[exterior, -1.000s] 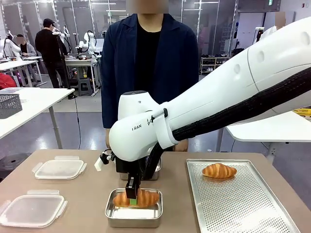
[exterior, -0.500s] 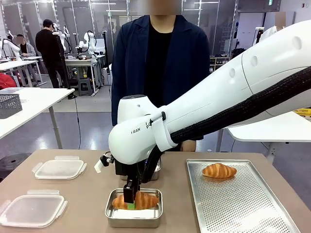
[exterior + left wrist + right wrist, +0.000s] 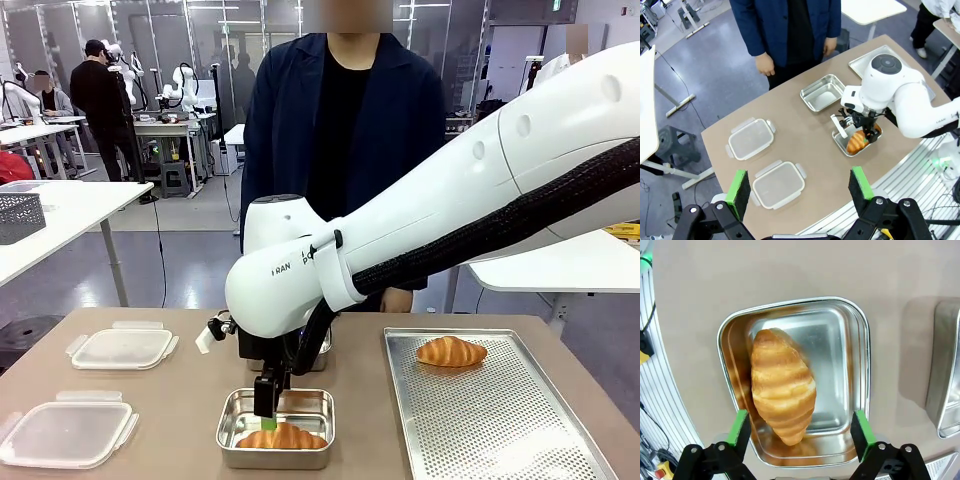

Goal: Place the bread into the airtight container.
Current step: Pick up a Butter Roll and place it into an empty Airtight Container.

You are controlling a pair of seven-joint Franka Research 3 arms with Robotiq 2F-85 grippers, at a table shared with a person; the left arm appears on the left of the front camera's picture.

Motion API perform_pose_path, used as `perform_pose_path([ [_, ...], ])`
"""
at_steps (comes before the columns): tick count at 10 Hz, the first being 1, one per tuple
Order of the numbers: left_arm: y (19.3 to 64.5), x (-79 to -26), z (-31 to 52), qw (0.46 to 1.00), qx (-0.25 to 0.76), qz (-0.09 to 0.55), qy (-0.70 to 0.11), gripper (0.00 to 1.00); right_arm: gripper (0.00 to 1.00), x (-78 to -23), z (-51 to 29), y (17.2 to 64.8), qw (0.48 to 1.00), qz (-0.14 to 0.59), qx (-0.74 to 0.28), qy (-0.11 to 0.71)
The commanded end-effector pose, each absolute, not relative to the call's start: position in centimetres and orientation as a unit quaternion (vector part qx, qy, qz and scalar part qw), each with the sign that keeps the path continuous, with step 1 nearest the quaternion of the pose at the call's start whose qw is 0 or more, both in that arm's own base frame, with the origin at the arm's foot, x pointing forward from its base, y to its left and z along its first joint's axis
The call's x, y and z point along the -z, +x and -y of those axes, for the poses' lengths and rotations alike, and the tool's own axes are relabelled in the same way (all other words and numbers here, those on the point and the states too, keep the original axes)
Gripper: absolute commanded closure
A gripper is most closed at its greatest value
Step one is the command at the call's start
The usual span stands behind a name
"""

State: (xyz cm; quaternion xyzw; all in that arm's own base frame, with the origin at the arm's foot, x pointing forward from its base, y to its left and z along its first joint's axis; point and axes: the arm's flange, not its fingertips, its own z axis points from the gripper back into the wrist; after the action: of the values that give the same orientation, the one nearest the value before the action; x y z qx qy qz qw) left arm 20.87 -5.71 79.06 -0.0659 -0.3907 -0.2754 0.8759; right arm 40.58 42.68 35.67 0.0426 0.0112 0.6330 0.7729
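A golden croissant [image 3: 283, 437] lies loose in a steel container [image 3: 231, 425] at the table's front middle; it shows too in the right wrist view, croissant [image 3: 783, 385] against the container's [image 3: 860, 365] near wall, and from high up as croissant [image 3: 856, 143]. My right gripper [image 3: 270, 412] hangs open just above the container, fingers apart on either side of the bread in its wrist view, gripper [image 3: 799, 432]. My left gripper [image 3: 800, 184] is open, held high over the table. A second croissant [image 3: 451, 351] rests on the perforated tray [image 3: 500, 420].
Another steel container [image 3: 823, 91] stands behind the first, toward the person [image 3: 345, 130] at the far side. Two clear plastic lids [image 3: 121, 348] [image 3: 65, 432] lie on the table's left. The tray takes up the right side.
The right gripper let go of the croissant, which dropped from between the fingers to the container's floor. The gripper has stayed in place. The person has shifted to the right.
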Motion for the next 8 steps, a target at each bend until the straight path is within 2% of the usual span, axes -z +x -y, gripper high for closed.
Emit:
perform_pose_path([
  [1,20.83,-79.15,5.67,0.875,0.279,0.391,-0.063,0.00,0.00,-35.68,-42.88,40.37,0.772,-0.012,-0.634,0.043],
  [8,20.83,-79.15,5.67,0.875,0.279,0.391,-0.063,0.00,0.00,-35.68,-42.88,40.37,0.772,-0.012,-0.634,0.043],
])
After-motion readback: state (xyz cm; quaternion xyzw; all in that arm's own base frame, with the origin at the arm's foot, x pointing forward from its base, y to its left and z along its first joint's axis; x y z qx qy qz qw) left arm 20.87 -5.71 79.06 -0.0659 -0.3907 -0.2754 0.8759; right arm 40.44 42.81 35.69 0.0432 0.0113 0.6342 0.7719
